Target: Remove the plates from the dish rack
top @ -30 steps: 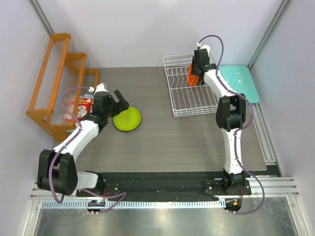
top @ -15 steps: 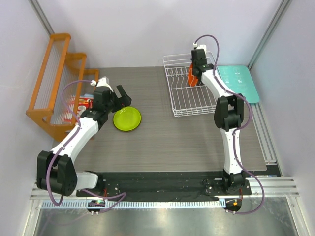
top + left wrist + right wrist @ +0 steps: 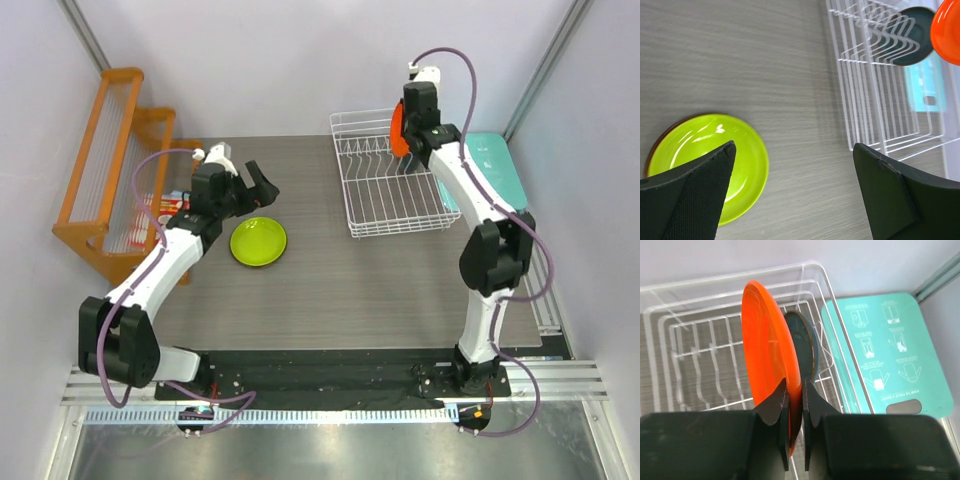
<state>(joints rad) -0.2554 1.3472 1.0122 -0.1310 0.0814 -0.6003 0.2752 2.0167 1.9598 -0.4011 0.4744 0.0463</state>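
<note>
- Now I'm clamping the right gripper (image 3: 794, 385) on the edge of a round orange plate (image 3: 767, 350) — it's risking snagging the white wire dish rack (image 3: 343, 180).
- Left gripper (image 3: 794, 146) is hovering, fingers apart.

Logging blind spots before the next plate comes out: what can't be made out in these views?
Red-and-white box: top view, largely covered by the left arm; markings too small.
Orange plate: right wrist view, lower rim hidden between the fingers of the right gripper.
Dark teal disc behind it: mostly hidden by the orange plate; it stands in the dish rack.
Lime-green plate: left wrist view, near side behind the left gripper.
</note>
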